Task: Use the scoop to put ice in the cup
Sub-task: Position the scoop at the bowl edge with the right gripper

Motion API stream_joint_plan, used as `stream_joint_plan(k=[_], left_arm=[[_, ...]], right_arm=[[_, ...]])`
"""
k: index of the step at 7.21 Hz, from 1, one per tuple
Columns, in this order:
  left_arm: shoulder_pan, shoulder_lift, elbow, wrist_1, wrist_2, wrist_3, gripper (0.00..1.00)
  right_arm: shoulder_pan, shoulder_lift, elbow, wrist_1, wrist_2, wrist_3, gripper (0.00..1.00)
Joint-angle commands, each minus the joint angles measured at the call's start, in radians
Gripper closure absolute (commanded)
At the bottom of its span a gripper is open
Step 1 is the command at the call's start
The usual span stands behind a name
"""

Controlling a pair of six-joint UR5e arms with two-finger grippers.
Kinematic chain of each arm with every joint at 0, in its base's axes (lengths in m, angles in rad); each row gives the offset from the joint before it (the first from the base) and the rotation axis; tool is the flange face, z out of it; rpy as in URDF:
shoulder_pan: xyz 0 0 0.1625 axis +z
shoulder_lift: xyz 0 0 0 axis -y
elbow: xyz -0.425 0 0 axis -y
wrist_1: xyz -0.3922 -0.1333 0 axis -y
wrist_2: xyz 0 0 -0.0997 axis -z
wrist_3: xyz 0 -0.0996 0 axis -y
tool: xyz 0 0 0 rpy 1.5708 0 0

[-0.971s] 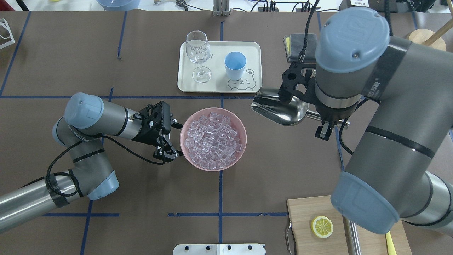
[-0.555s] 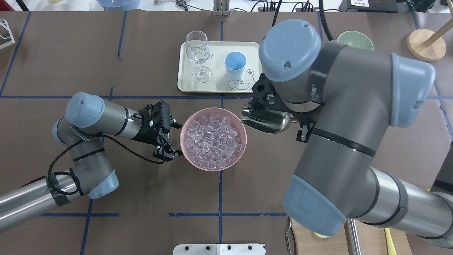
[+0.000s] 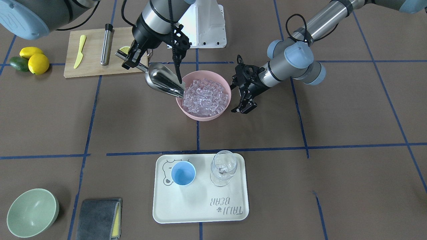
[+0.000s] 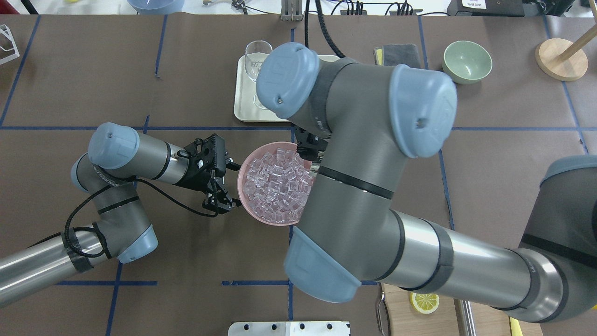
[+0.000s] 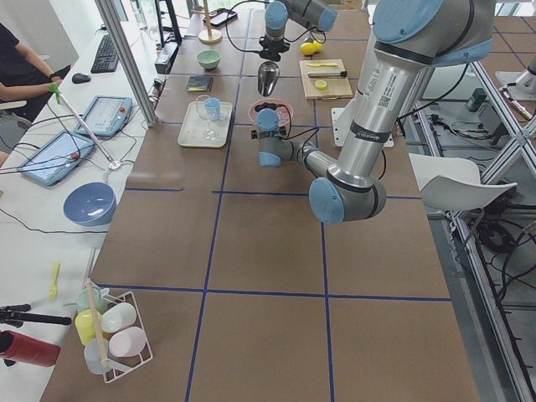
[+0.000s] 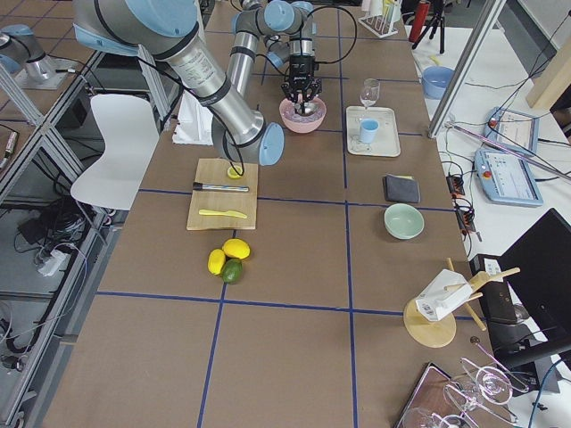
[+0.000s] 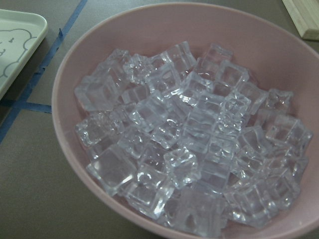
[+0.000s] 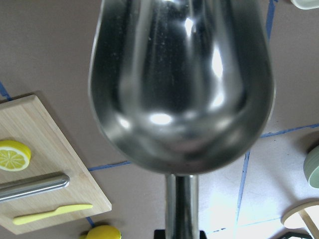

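The ice (image 3: 205,93) is heaped in a pink bowl (image 3: 203,117); it also shows in the overhead view (image 4: 275,184) and fills the left wrist view (image 7: 189,149). My right gripper (image 3: 132,59) is shut on the handle of the steel scoop (image 3: 163,81). The scoop tilts down with its lip at the bowl's rim, against the ice. Its trough (image 8: 182,84) is empty. My left gripper (image 3: 239,96) is open and empty beside the bowl's other side. The light-blue cup (image 3: 183,173) stands empty on the tray. My right arm hides it in the overhead view.
A cream tray (image 3: 200,210) also holds a wine glass (image 3: 223,168). A green bowl (image 3: 31,211) and grey cloth (image 3: 98,218) lie at one corner. A cutting board (image 3: 90,68) with a steel cylinder (image 3: 106,43) and lemons (image 3: 38,63) lies behind the scoop.
My right arm has swung left with the scoop, from beside the bowl to its rim, and now covers the tray in the overhead view. The left arm has not moved.
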Motion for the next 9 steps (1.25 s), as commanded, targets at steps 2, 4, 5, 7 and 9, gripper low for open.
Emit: stream_joint_plan(k=[2,4,5,7,9], left_arm=[[0.000,-0.007,-0.001,-0.002,0.000,0.000,0.00],[0.000,-0.007,0.000,-0.002,0.000,0.000,0.00],[0.000,-0.007,0.000,-0.002,0.000,0.000,0.00],[0.000,-0.007,0.000,-0.002,0.000,0.000,0.00],[0.000,-0.007,0.000,-0.002,0.000,0.001,0.00]], right_arm=[[-0.044,0.058,-0.159,-0.035,-0.086,-0.080,1.00],[-0.050,0.060,-0.167,-0.035,-0.094,-0.081,1.00],[-0.053,0.061,-0.167,-0.035,-0.094,-0.081,1.00],[-0.082,0.115,-0.255,-0.036,-0.126,-0.081,1.00],[-0.089,0.132,-0.291,-0.036,-0.129,-0.081,1.00]])
